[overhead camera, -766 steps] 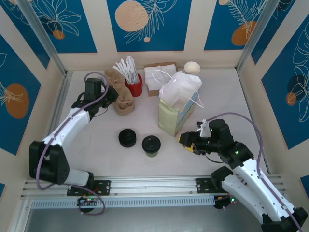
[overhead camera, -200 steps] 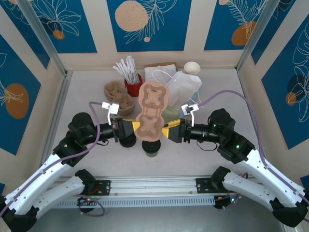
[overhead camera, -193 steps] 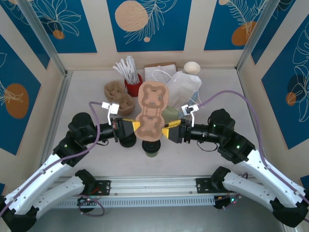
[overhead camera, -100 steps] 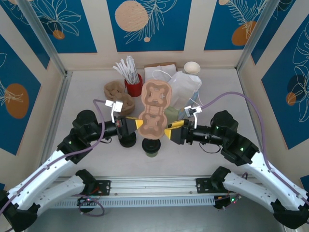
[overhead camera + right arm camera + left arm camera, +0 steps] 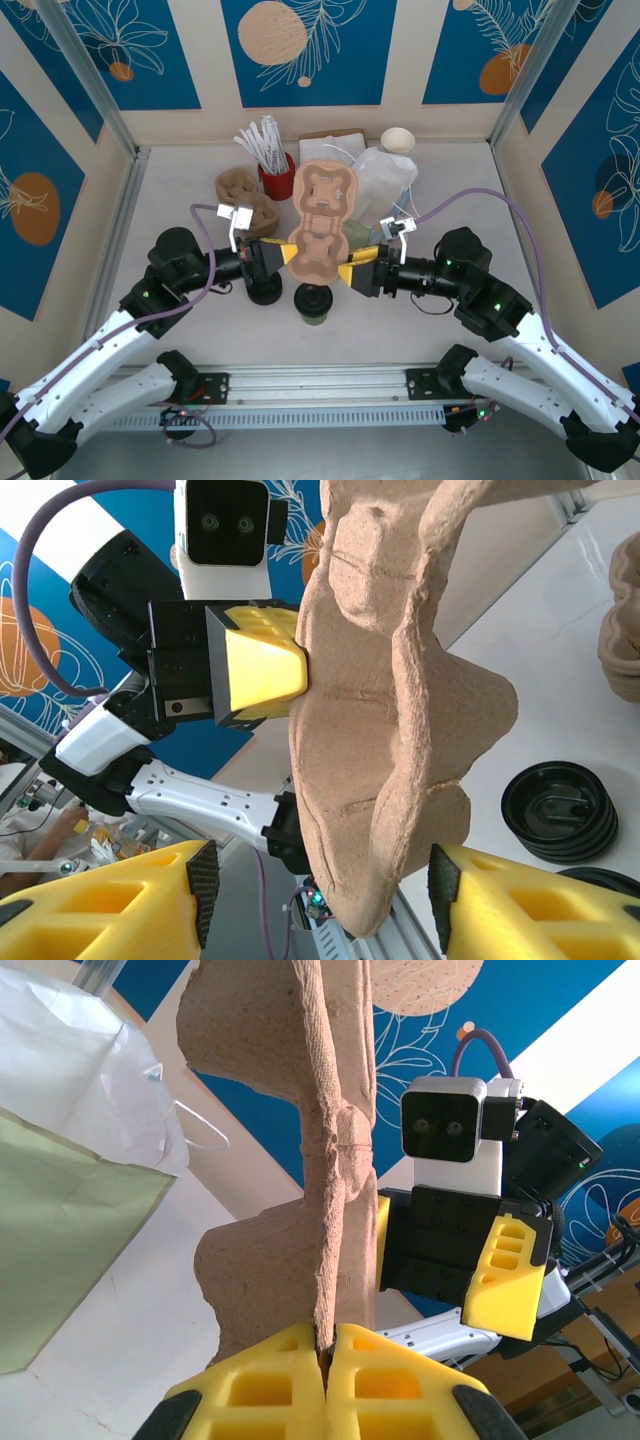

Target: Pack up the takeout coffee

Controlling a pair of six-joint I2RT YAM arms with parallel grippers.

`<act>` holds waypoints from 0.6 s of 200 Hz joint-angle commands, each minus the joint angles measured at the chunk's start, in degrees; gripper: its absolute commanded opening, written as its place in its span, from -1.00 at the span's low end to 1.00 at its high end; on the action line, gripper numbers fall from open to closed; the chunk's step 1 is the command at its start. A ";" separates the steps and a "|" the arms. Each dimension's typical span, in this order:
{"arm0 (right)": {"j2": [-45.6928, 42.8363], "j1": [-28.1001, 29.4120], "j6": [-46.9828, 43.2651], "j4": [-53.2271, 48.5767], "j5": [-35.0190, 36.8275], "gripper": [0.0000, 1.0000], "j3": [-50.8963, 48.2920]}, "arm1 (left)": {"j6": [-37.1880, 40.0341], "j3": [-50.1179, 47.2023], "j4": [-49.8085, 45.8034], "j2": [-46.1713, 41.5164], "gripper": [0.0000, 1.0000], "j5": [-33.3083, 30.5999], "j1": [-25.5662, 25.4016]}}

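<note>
While left gripper (image 5: 288, 253) pinches the pulp cup carrier (image 5: 318, 225) by its edge, holding it upright off the table (image 5: 180, 330), right gripper (image 5: 346, 272) sits spread, straddling the opposite edge. Takeout coffee (image 5: 314, 300) stands at carrier's 6 o'clock, lid stack (image 5: 264, 290) at coffee's 9.

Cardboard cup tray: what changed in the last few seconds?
The left tool took a cup tray from the back stack and lifted it upright to the middle; the right tool swung over to meet it. The lidded coffee cup and bag stayed put.
</note>
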 commanded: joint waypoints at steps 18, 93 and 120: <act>0.71 0.23 0.76 3.15 -1.19 -0.28 0.20 | -0.01 2.32 2.71 0.62 -0.88 0.66 -0.95; 1.43 0.25 1.80 3.17 -0.81 -0.94 0.70 | 0.16 1.09 3.82 1.05 -0.86 0.22 -1.33; 1.32 0.16 1.43 0.74 1.17 -1.00 1.44 | 0.76 0.39 2.52 -0.22 -0.14 -0.61 -1.48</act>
